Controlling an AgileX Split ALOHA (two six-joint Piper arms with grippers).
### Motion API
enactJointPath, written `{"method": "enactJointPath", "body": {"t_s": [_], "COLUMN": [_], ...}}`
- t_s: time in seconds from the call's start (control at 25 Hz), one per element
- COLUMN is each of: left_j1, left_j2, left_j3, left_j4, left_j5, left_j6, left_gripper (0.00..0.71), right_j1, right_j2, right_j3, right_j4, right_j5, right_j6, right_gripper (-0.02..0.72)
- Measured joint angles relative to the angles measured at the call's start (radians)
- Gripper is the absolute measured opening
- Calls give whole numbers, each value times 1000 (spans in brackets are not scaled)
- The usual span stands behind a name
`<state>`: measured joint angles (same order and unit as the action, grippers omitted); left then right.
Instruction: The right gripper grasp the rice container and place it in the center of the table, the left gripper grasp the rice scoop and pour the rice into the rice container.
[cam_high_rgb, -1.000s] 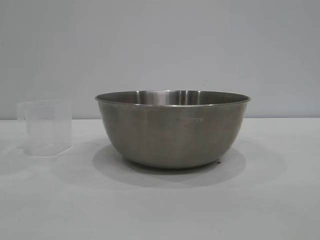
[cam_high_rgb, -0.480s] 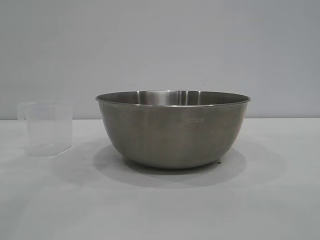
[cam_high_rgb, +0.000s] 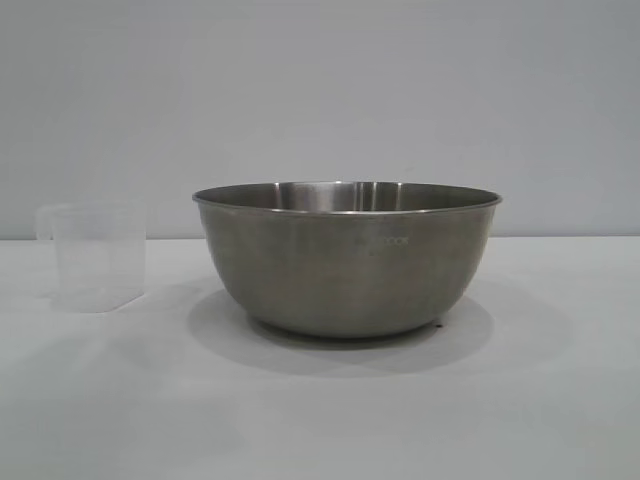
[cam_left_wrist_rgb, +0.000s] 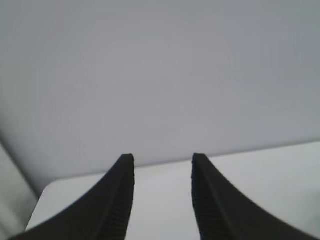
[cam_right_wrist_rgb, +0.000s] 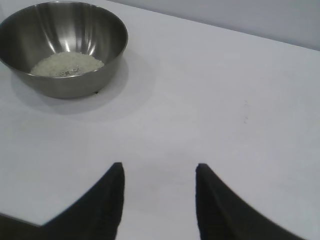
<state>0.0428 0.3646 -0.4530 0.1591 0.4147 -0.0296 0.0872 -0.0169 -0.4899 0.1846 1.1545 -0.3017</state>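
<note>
The rice scoop has settled upright left of the rice container, which holds the rice. Left gripper and right gripper hang part-open and empty, so the pour looks done.

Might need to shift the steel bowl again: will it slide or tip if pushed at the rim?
The rice container probably won't tip: it is low and wide, with a fairly broad base. Its smooth steel likely slides on the table. The rice adds little weight low down.

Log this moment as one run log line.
rice in rice container | rice scoop standing empty beside it | left gripper open, empty | right gripper open, empty
</note>
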Motion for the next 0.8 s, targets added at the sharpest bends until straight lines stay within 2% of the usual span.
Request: {"method": "enactJointPath", "body": {"t_s": [0.12,0.28,0.56,0.8], "left_j1": [0,0,2,2], "left_j2": [-111,-220,-370,-381], "left_j3": [0,0,-19,-50], "left_j4": [-70,-146,-166,-168], "left_j5": [172,339,504,638], "left_j6": [74,104,106,106], "left_gripper": [281,281,281,281], "right_j1": [0,0,0,0], "right_j2": [0,0,0,0], "right_j3": [0,0,0,0], "right_j4": [0,0,0,0], "right_j5": [0,0,0,0], "right_j6": [0,0,0,0], "right_gripper": [316,316,316,316]}}
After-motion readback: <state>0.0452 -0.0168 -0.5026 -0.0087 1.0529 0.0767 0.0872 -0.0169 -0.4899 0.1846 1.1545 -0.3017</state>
